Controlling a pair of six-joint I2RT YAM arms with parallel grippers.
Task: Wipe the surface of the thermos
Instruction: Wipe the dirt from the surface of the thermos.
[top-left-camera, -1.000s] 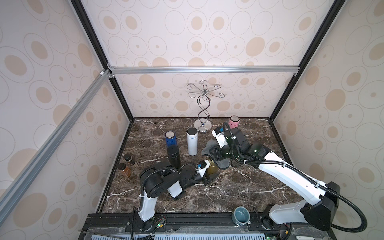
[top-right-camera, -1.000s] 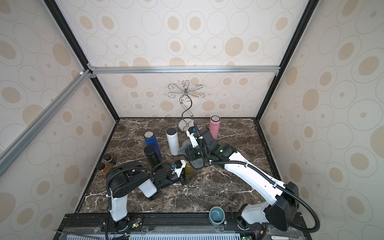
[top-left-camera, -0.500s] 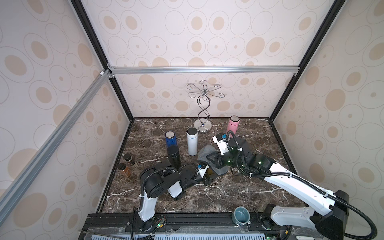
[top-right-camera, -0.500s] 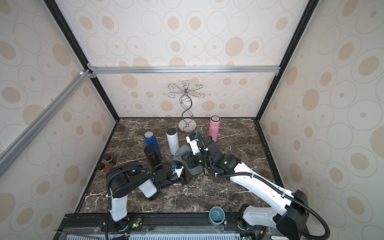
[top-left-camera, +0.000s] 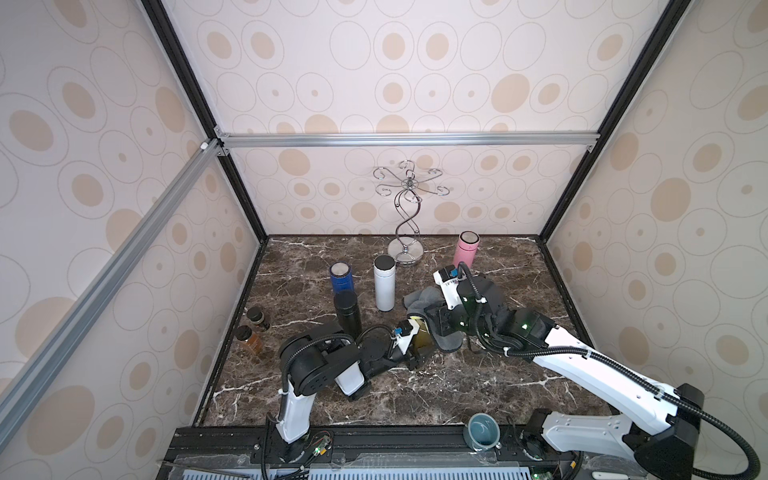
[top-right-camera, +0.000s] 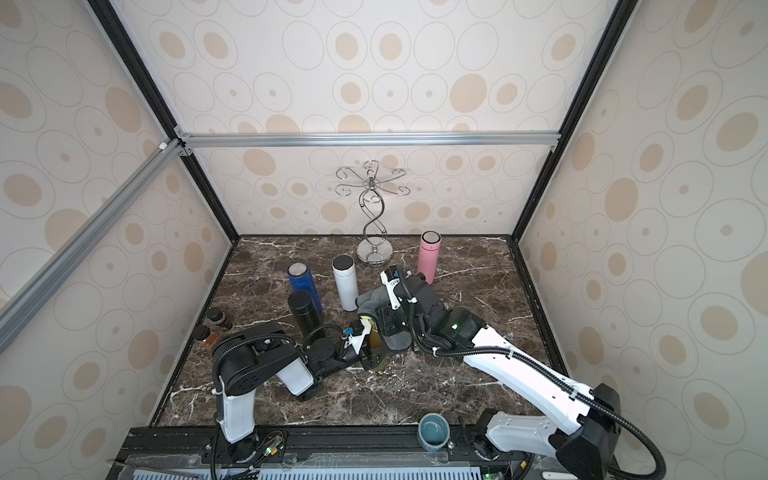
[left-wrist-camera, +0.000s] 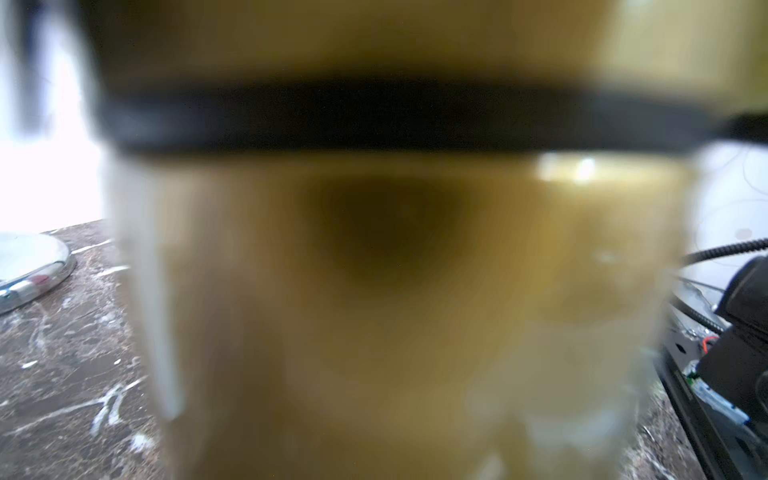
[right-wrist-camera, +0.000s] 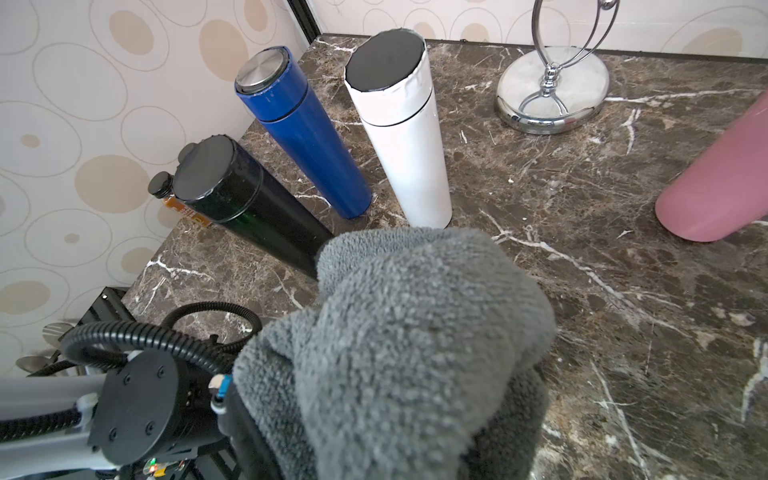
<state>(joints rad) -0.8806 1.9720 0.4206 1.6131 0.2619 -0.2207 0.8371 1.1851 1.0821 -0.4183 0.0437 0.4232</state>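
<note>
1. Since a second ago, barely moved: right gripper (top-left-camera: 437, 329) with its grey cloth (top-left-camera: 420, 300); then as now in front of the white thermos and to its right; left gripper (top-left-camera: 417, 352) where it was.
2. Right jaws clamped tight on the grey cloth (right-wrist-camera: 407, 332); fingertips buried in the pile.
3. Left jaws closed around the olive thermos (top-left-camera: 424, 340); same olive thermos (left-wrist-camera: 395, 291) a blur across the left wrist view.
4. Olive thermos in front of the white thermos, slightly right; touching the cloth in both top views; standing or lifted, impossible to tell.
5. Left of the white thermos: blue thermos (top-left-camera: 341, 279); in front and left: black thermos (top-left-camera: 347, 309); behind and right: chrome stand (top-left-camera: 405, 253), pink thermos (top-left-camera: 466, 251).
</note>
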